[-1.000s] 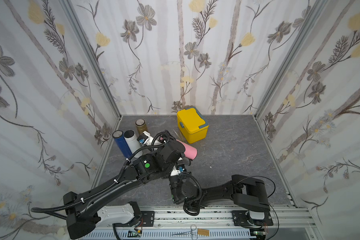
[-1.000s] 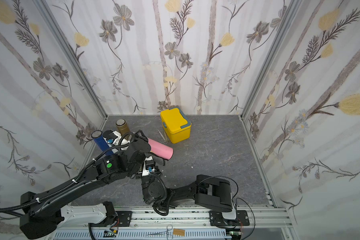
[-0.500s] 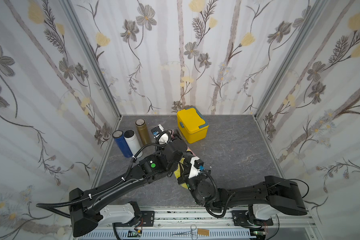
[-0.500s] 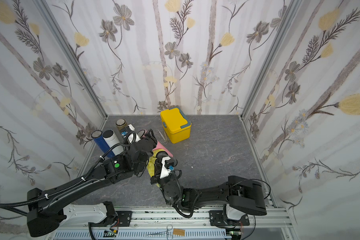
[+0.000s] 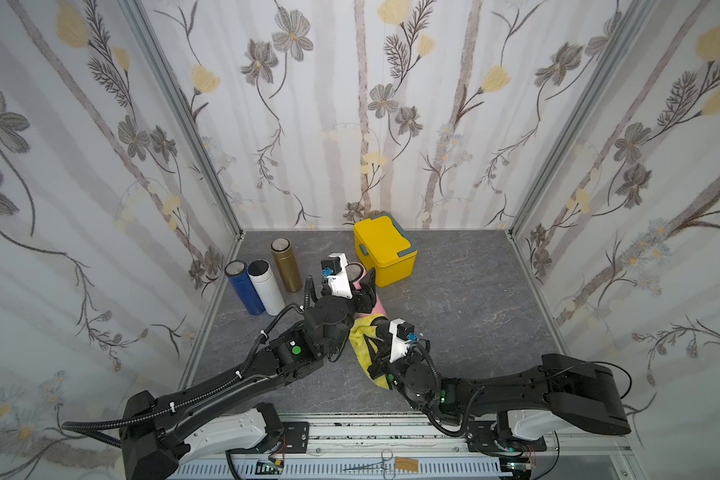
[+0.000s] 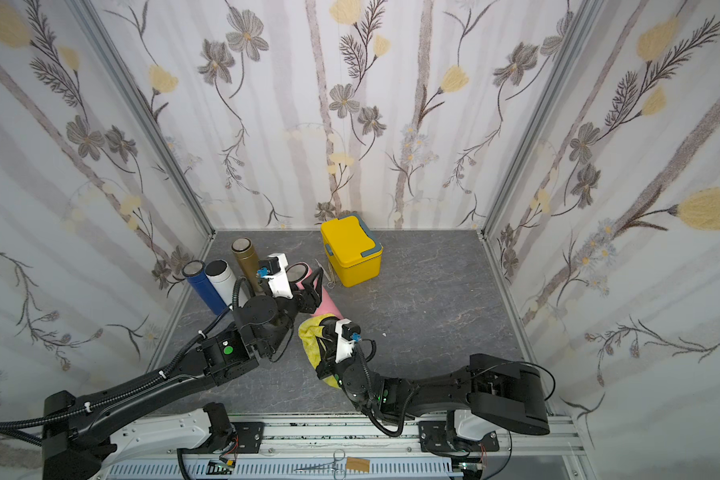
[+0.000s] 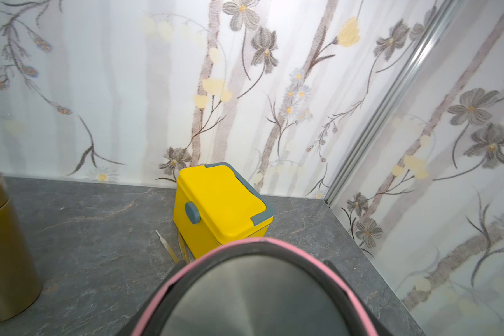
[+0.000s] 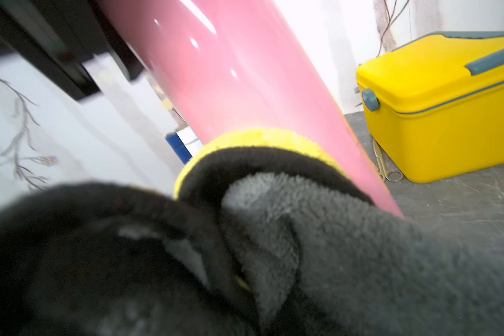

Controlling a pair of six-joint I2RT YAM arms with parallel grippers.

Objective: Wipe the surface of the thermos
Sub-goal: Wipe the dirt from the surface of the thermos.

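Note:
The pink thermos (image 5: 377,306) (image 6: 327,304) is lifted off the floor and tilted, its steel lid (image 7: 253,293) pointing up towards the back. My left gripper (image 5: 360,287) (image 6: 308,289) is shut on its upper part, with dark fingers (image 7: 333,269) on either side of the lid rim. A yellow and grey cloth (image 5: 360,338) (image 6: 310,332) (image 8: 303,232) wraps the thermos's lower end (image 8: 230,72). My right gripper (image 5: 378,332) (image 6: 328,328) is shut on the cloth, and its fingertips are buried in the folds.
A yellow lidded box (image 5: 385,249) (image 7: 221,203) (image 8: 442,101) stands just behind the thermos. Gold (image 5: 285,266), white (image 5: 267,286) and blue (image 5: 242,286) flasks stand upright by the left wall. Metal tweezers (image 6: 329,274) (image 7: 169,247) lie beside the box.
The left gripper has swung the pink thermos from lying pointed right to steeply tilted, lid up. The right arm has shifted right, and the cloth now sits at the thermos's lower end.

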